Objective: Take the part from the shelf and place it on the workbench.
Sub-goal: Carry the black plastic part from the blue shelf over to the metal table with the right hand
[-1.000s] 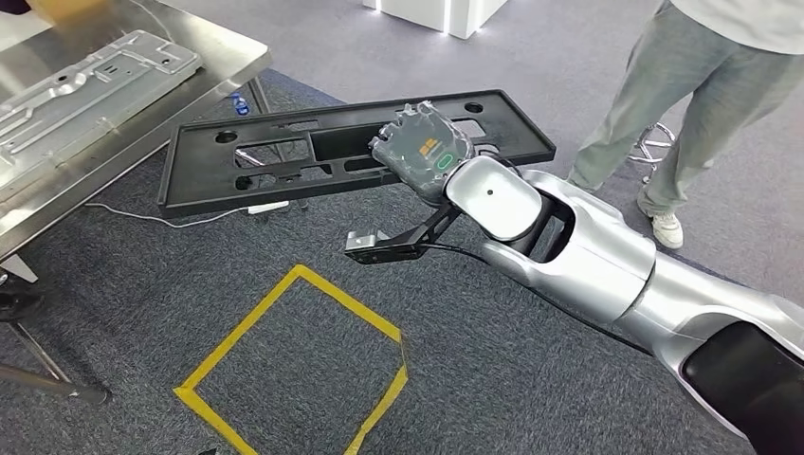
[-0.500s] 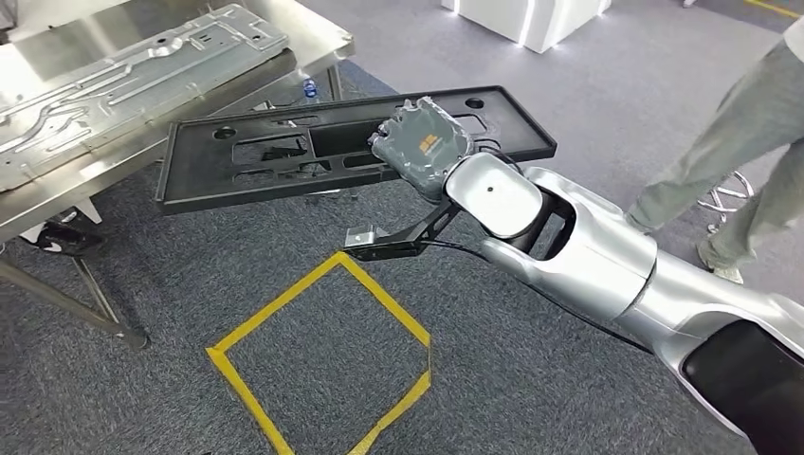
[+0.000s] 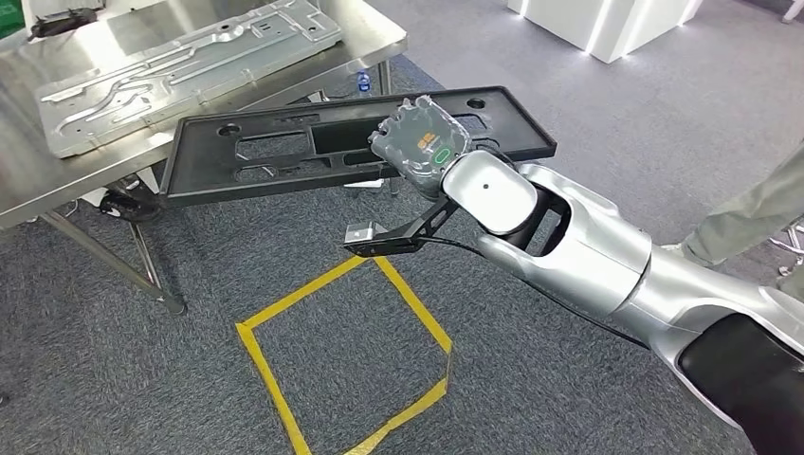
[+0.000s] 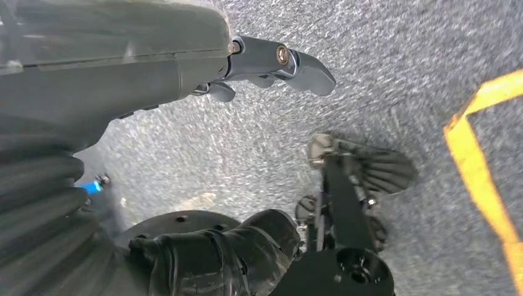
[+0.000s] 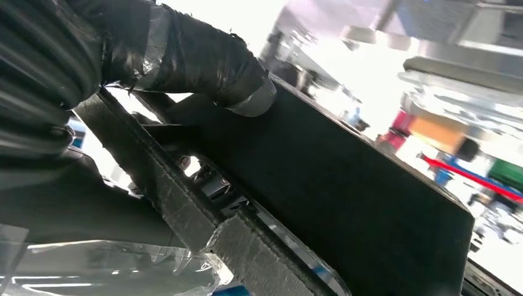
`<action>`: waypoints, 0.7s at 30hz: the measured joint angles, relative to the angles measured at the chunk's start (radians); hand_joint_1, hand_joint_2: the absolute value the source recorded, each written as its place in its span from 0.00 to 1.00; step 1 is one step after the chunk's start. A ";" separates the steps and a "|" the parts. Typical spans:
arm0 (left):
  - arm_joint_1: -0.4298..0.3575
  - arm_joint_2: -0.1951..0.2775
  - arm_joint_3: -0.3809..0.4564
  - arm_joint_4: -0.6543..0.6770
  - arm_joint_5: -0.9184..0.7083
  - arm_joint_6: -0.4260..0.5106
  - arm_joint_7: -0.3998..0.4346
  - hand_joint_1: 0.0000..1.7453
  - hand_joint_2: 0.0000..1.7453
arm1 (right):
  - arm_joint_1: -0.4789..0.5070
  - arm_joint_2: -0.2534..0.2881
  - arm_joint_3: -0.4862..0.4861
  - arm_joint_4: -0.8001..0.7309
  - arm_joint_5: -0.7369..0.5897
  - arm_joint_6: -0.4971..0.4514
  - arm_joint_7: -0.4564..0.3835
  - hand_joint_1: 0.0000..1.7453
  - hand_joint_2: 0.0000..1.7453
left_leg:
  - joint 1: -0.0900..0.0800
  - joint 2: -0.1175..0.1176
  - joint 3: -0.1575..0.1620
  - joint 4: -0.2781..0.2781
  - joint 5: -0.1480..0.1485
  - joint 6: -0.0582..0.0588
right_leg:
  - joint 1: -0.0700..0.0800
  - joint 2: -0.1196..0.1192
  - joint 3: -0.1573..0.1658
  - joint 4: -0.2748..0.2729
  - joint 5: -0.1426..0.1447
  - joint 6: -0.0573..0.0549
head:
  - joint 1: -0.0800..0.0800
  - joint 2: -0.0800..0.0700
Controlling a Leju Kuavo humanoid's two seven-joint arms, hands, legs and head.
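Compared w/ the earlier head views, whole scene is sliding: table (image 3: 57, 180) is coming further into view, yellow tape square (image 3: 346, 365) is drifting sideways, person's legs (image 3: 749, 218) are moving off toward the edge. That's the camera turning w/ the robot, not the things moving; the part is keeping the same spot relative to the arm.

Right hand (image 3: 422, 147) is clamping the black part (image 3: 284, 156), a long flat panel w/ cutouts, a little right of its middle. Right wrist view is showing dark fingers (image 5: 203, 58) wrapped over the part's edge, so grip is closed on it. Part is hanging in air beside the table, far end just overlapping the table's near edge in the head view, roughly level, not resting on anything as far as can be judged.

Left hand (image 4: 185, 68) is hanging over the carpet, nothing in it; a thumb tip (image 4: 296, 61) is sticking out, but spread vs curled can't be told.

On the table a silver stamped metal sheet (image 3: 190, 62) is lying, well back from the part.

Progress, as judged: pick-up is done, part is off the shelf and being carried. Left to do: close the last gap to the table, get the part over bare surface near the edge, lower it flat, let go.
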 joint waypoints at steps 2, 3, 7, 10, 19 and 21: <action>-0.003 0.000 -0.001 0.000 -0.005 0.006 -0.009 0.00 1.00 | 0.000 0.000 0.000 0.001 0.000 0.000 0.000 1.00 1.00 | 0.003 0.013 -0.049 0.093 -0.026 -0.004 | 0.002 -0.023 0.001 0.000 -0.003 -0.003 | -0.001 0.000; -0.003 0.000 -0.001 0.000 -0.007 0.008 -0.012 0.00 1.00 | 0.000 0.000 0.000 0.001 0.000 0.000 0.000 1.00 1.00 | 0.003 0.014 -0.055 0.098 -0.018 -0.003 | 0.002 -0.034 0.002 0.000 -0.005 -0.003 | -0.002 0.000; -0.002 0.001 -0.002 0.000 -0.009 0.009 -0.013 0.00 1.00 | 0.000 -0.001 0.000 0.003 0.001 -0.001 0.000 1.00 1.00 | -0.004 0.027 0.064 -0.127 0.085 0.011 | 0.005 -0.060 0.015 -0.006 -0.013 0.006 | -0.001 0.000; -0.001 0.002 -0.003 0.000 -0.009 0.008 -0.004 0.00 1.00 | 0.000 -0.001 0.000 0.003 0.000 -0.004 0.001 1.00 1.00 | -0.018 0.032 0.091 -0.178 0.087 0.025 | 0.007 -0.073 0.022 -0.021 -0.009 0.019 | -0.001 0.000; -0.007 0.001 -0.004 0.000 -0.009 0.010 0.004 0.00 1.00 | 0.008 -0.003 0.000 0.010 0.000 -0.006 -0.001 1.00 1.00 | -0.010 0.008 0.128 -0.208 0.084 0.053 | 0.012 0.009 -0.123 0.237 -0.091 0.032 | 0.015 0.000; -0.006 0.001 -0.005 0.000 -0.009 0.012 0.004 0.00 1.00 | 0.010 -0.003 0.000 0.012 0.000 -0.007 -0.003 1.00 1.00 | -0.010 -0.004 0.129 -0.194 0.073 0.049 | 0.012 0.010 -0.082 0.128 -0.018 0.027 | 0.016 0.000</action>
